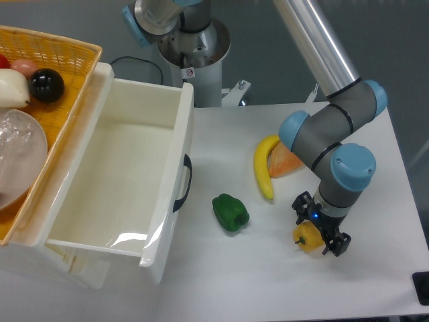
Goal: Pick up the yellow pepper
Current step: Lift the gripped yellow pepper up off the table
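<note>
The yellow pepper [308, 237] lies near the table's [221, 282] front right corner, with the gripper [320, 230] low over it, jaws apart and straddling it, not visibly clamped. Glossy and lobed, it could likely squirt sideways or roll toward the front edge if the fingers close off-centre. The banana [264, 167] and green pepper [230, 212] sit well apart, so little risk there. No readable writing or brand shows.

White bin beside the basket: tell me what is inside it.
The white bin shows only bare white floor and walls. The corner under the yellow basket rim is covered and cannot be checked.
</note>
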